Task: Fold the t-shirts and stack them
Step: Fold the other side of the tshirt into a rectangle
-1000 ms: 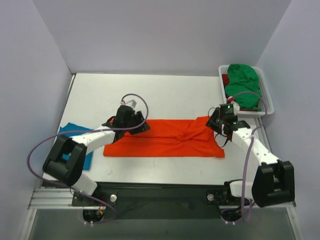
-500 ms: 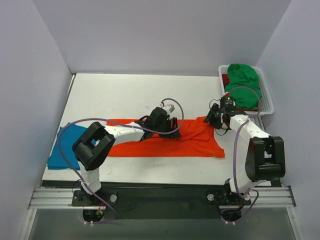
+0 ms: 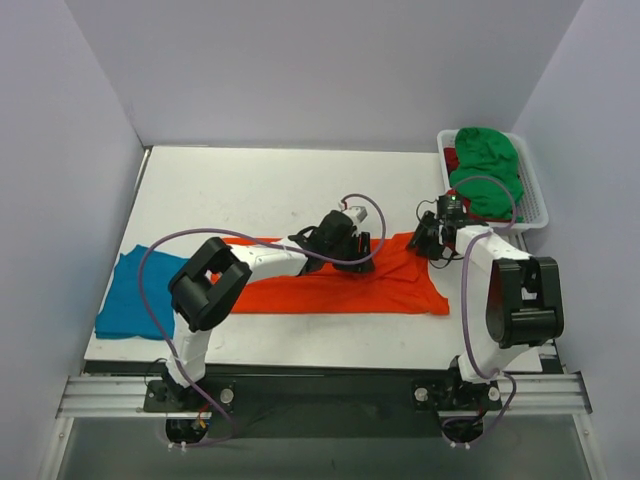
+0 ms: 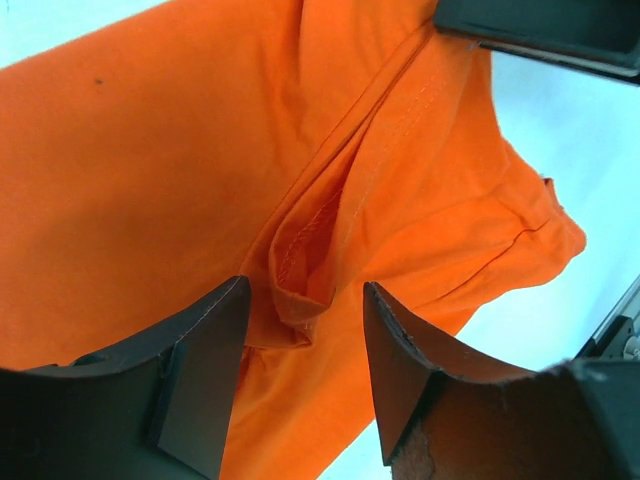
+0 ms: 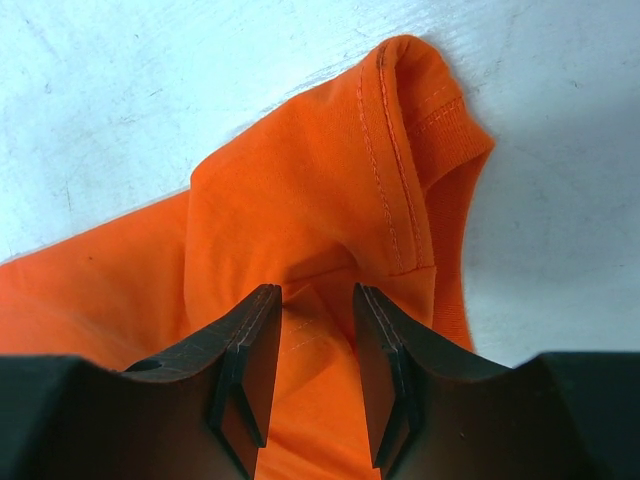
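The orange t-shirt lies spread across the middle of the table. For a clean fold, I think both grippers should pinch one edge only and lift together. The left gripper, its arm reaching toward 3 o'clock, holds its jaws apart astride a cloth ridge. The right gripper, its arm folded close, is over the sleeve at 2 o'clock; whether its narrow jaws pinch, I cannot tell.
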Robot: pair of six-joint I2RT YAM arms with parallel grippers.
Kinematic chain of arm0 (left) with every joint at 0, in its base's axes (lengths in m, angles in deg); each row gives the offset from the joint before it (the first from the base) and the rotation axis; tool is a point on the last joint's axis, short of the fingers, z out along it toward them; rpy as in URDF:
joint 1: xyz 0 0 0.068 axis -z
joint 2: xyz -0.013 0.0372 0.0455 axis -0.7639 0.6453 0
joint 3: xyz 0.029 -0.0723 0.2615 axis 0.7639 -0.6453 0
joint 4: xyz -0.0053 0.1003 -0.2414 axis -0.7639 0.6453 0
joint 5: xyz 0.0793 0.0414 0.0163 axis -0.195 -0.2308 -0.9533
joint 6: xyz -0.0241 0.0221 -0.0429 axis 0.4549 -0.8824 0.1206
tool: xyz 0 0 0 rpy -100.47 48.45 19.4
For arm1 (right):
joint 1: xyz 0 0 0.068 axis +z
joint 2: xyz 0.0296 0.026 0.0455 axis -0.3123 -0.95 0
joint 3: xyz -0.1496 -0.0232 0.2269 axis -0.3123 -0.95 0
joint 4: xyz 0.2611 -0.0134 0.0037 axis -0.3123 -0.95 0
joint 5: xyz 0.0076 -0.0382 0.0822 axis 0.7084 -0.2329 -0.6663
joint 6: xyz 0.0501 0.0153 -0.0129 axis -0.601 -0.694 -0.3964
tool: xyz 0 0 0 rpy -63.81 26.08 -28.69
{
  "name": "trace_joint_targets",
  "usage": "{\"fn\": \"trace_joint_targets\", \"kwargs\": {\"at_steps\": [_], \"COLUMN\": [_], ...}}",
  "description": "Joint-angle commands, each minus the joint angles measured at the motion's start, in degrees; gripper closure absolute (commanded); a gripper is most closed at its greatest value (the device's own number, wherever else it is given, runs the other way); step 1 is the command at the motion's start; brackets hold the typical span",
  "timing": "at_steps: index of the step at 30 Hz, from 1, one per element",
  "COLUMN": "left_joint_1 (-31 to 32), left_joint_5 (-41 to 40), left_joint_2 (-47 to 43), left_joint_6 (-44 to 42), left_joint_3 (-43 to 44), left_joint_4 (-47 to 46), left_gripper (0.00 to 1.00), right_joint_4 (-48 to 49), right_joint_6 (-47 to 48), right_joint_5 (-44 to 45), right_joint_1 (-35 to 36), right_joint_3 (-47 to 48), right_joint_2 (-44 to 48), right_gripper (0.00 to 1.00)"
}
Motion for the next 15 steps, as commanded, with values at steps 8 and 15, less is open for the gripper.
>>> {"fn": "trace_joint_targets", "kwargs": {"at_steps": [8, 15], "left_joint_1": [0.8, 0.8], "left_joint_5": [-0.4, 0.2], "left_joint_2": [1.0, 0.2], "left_joint_6": [-0.7, -0.9], "left_joint_3": [4.0, 4.1], "left_joint_4": [1.1, 1.3], "left_gripper": [0.67, 0.92], "right_joint_4": [0.6, -0.1], "right_joint_6": [0.1, -0.1], "right_joint_5": [-1.9, -2.3], "right_joint_1": [-0.5, -0.5], "right_joint_3": [0.0, -1.8], "right_joint_2": [1.9, 5.0], "right_gripper": [0.8, 0.93]}}
